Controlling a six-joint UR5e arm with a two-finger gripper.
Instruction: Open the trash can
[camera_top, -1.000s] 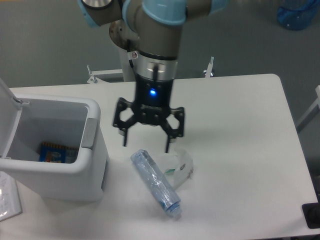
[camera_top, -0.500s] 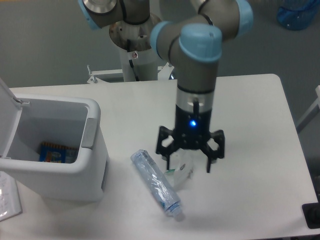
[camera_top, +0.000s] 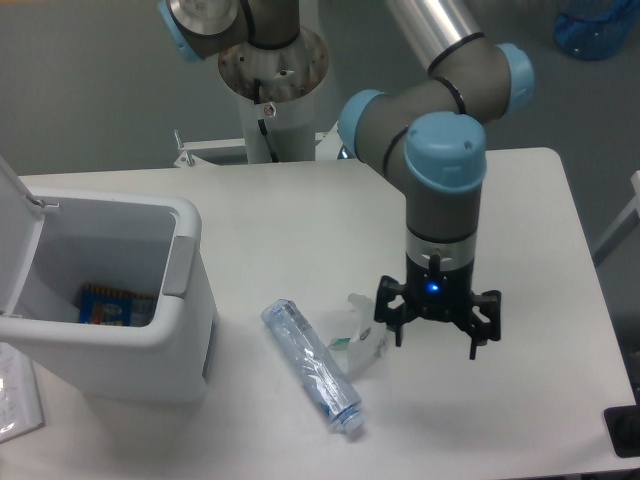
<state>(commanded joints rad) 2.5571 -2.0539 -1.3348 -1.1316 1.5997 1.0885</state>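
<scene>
Lid up, the trash can (camera_top: 110, 300) at the bench's (camera_top: 520, 220) left edge looks already opened, while the gripper (camera_top: 437, 338) hangs spread and empty well right, needing only retreat.

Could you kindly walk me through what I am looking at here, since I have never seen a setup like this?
This is a single view from a fixed camera looking down at a white table. The grey and light-blue jointed machine is a robot arm. At its tip is the gripper, a black two-finger claw with a small blue light; its fingers are spread open and hold nothing. On the left stands the trash can, a boxy white bin whose lid is already swung up, so you can see inside, where a blue packet lies. In the middle of the table lies a crushed clear plastic bottle, with a bit of clear plastic wrapping beside it, just left of the gripper.
</scene>
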